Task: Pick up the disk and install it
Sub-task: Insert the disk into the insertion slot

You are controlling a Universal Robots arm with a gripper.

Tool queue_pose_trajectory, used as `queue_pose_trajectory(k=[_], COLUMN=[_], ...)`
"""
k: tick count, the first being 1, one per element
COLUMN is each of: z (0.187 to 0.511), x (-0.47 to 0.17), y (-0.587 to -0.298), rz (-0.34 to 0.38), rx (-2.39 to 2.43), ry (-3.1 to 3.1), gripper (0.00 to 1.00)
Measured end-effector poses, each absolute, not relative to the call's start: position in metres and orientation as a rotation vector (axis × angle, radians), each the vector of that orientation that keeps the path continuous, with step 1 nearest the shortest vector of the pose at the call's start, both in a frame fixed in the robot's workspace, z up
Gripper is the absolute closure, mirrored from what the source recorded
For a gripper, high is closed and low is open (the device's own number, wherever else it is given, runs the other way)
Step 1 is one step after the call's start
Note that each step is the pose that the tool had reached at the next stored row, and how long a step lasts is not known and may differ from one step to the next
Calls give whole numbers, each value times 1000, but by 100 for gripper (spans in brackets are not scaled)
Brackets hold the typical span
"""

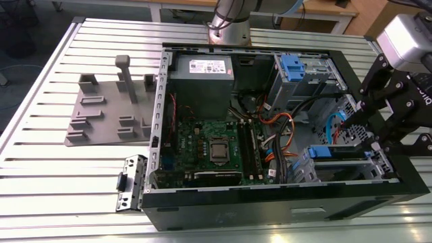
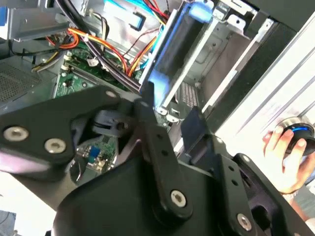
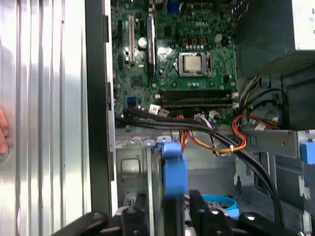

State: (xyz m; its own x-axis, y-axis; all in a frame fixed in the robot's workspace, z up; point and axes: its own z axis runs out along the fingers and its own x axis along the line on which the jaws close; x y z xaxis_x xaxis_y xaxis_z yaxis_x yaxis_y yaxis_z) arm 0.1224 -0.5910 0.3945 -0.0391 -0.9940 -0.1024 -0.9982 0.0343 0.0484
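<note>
The disk (image 3: 172, 169): one item, blue-framed, standing on edge inside the drive bay at the corner of the computer case (image 1: 256, 205) toward the exterior view's right. Its blue end lies just short of the black cable bundle (image 3: 162, 118).

Gripper (image 1: 378, 149): one, black, reaching into the case over that bay. In both wrist views one of the jaws stands to each side of the disk's near end. They do not clamp it but merely flank it.

Step in hand, as a judgement: the install. The disk sits within the bay's walls and not on the tabletop (image 1: 40, 167), so you may take the pick-up as done. How fully it is seated cannot be told.

The next move calls for straight travel along the bay, no twist, and clearance from the cable bundle and the orange wires (image 3: 216, 145) near the disk's end.

Other holdings, counted:
- Power supply (image 1: 200, 83): one grey box with a white sticker.
- Blue tab (image 1: 292, 65): one, on the other bay.
- Motherboard (image 1: 202, 129): one, with one processor socket (image 3: 192, 64).
- Grey fixture plate (image 1: 101, 119): one, on the tabletop outside the case, toward the exterior view's left.
- Black bracket (image 1: 129, 182): one, just beside the case's corner.
- A person's hand (image 2: 283, 147): one, resting on a dark rounded device (image 2: 298, 135) on the tabletop outside the case.
</note>
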Motion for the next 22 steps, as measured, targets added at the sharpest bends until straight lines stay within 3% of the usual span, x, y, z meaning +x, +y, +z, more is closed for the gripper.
queue_pose_trajectory(k=[1,2,8,11,14,16,22], z=[394,395,395,395,395,395,395], x=[122,122,122,122,122,122,122], y=[-591,-591,-591,-591,-591,-591,-591], rz=[164,164,163,162,162,161,160], rx=[-2149,-2149,-2150,-2150,-2151,-2151,-2151], ry=[2230,2230,2231,2231,2231,2232,2232], gripper=[57,50,52,70,76,87,90])
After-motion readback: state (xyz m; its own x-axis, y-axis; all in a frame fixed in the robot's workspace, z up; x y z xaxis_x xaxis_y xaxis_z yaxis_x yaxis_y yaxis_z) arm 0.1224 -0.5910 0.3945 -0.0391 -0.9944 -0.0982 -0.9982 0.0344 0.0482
